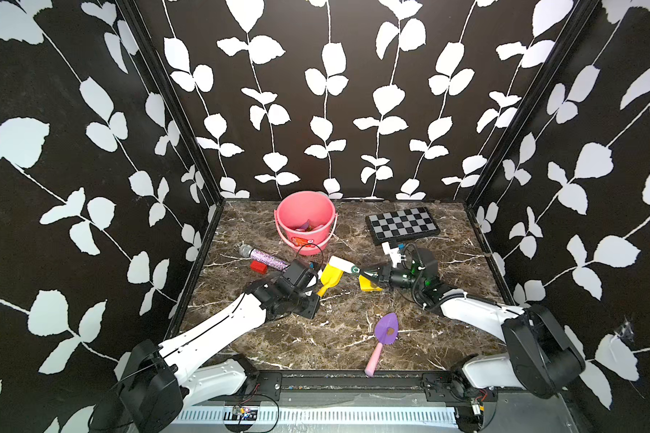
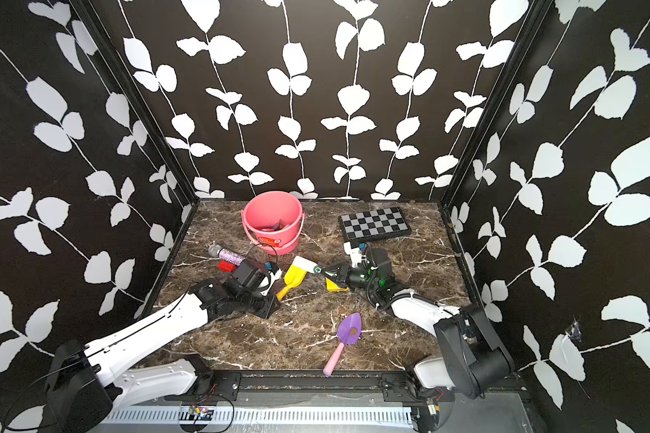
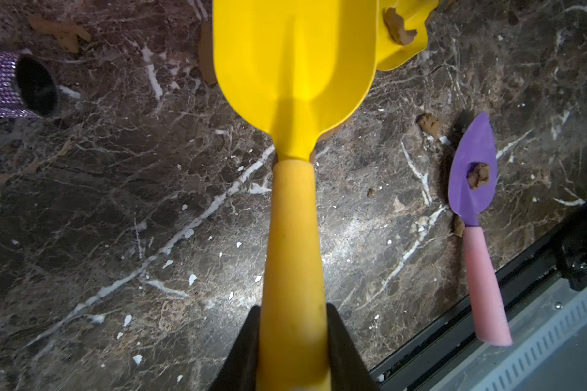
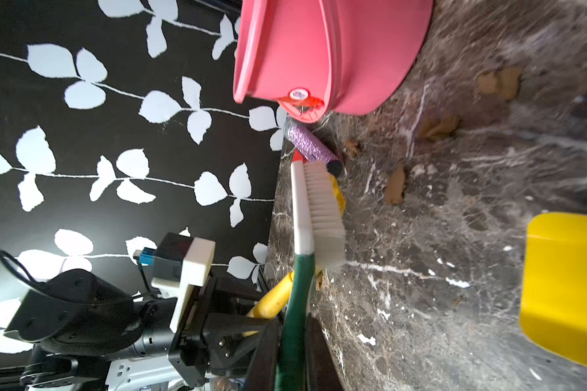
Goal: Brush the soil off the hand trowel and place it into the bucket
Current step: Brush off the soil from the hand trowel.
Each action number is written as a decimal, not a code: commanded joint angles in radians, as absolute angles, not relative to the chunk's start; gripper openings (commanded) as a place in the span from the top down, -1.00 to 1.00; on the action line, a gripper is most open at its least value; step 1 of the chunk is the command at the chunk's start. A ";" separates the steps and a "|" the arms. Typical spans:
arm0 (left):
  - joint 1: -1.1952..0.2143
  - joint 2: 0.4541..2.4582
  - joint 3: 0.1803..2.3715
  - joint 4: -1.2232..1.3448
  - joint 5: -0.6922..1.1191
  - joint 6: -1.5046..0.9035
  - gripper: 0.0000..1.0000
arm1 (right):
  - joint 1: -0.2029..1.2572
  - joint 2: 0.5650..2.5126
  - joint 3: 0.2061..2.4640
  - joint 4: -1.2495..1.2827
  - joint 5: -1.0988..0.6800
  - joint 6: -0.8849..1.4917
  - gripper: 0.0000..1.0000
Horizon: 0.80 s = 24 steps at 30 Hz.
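My left gripper (image 3: 294,338) is shut on the handle of a yellow hand trowel (image 3: 295,67), whose blade looks bare. In both top views the trowel (image 1: 331,275) (image 2: 295,276) sits mid-table with the left gripper (image 1: 317,296) at its handle end. My right gripper (image 4: 294,338) (image 1: 368,273) is shut on the green handle of a white-bristled brush (image 4: 322,210) (image 1: 344,264), its head at the blade's far end. Brown soil lumps (image 4: 395,188) (image 3: 61,30) lie on the marble. The pink bucket (image 1: 323,240) (image 4: 353,50) stands behind, upright, with some items inside.
A purple trowel (image 1: 387,328) with a pink handle lies near the front edge, a soil lump (image 3: 477,174) on its blade. A second yellow scoop (image 1: 368,285) lies under the right gripper. A glittery microphone (image 1: 263,256), red block (image 1: 258,267) and chessboard (image 1: 402,225) sit further back.
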State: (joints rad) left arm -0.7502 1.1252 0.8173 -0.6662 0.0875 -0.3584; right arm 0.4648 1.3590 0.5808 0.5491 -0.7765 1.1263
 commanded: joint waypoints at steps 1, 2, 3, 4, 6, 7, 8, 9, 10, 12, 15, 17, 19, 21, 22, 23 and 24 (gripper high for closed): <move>-0.743 1.099 0.806 -0.629 0.061 -0.361 1.00 | 0.471 1.301 0.571 0.564 -0.755 1.155 1.00; -0.743 1.099 0.804 -0.625 0.059 -0.362 1.00 | 0.481 1.297 0.569 0.577 -0.756 1.165 1.00; -0.744 1.101 0.804 -0.622 0.059 -0.363 1.00 | 0.497 1.292 0.565 0.585 -0.750 1.171 1.00; -0.744 1.102 0.805 -0.618 0.060 -0.364 1.00 | 0.515 1.290 0.563 0.585 -0.740 1.171 1.00; -0.744 1.104 0.806 -0.614 0.061 -0.367 1.00 | 0.560 1.298 0.563 0.585 -0.716 1.170 1.00; -0.744 1.104 0.807 -0.610 0.061 -0.368 1.00 | 0.578 1.308 0.563 0.594 -0.710 1.174 1.00; -0.744 1.105 0.806 -0.608 0.062 -0.370 1.00 | 0.598 1.321 0.563 0.612 -0.706 1.183 1.00; -0.743 1.105 0.806 -0.606 0.063 -0.371 1.00 | 0.612 1.341 0.559 0.637 -0.703 1.194 1.00; -0.744 1.106 0.808 -0.605 0.064 -0.371 1.00 | 0.621 1.357 0.557 0.657 -0.704 1.202 1.00; -0.744 1.108 0.810 -0.605 0.065 -0.374 1.00 | 0.632 1.388 0.554 0.679 -0.707 1.212 1.00; -0.743 1.106 0.809 -0.603 0.067 -0.380 1.00 | 0.619 1.411 0.551 0.686 -0.711 1.202 1.00; -0.743 1.103 0.809 -0.598 0.072 -0.383 1.00 | 0.590 1.407 0.551 0.675 -0.714 1.190 1.00; -0.744 1.102 0.805 -0.597 0.077 -0.386 1.00 | 0.546 1.394 0.551 0.650 -0.718 1.181 1.00; -0.744 1.101 0.804 -0.598 0.077 -0.385 1.00 | 0.503 1.374 0.552 0.621 -0.715 1.167 1.00; -0.744 1.100 0.802 -0.598 0.077 -0.384 1.00 | 0.483 1.364 0.552 0.604 -0.713 1.160 1.00; -0.743 1.100 0.802 -0.600 0.076 -0.383 1.00 | 0.465 1.351 0.552 0.592 -0.713 1.155 1.00; -0.743 1.100 0.801 -0.601 0.076 -0.382 1.00 | 0.452 1.340 0.551 0.588 -0.713 1.155 1.00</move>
State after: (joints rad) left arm -0.7513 1.1255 0.8074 -0.6292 0.0879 -0.3752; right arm 0.4915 1.3785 0.5606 0.6052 -0.7387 1.1595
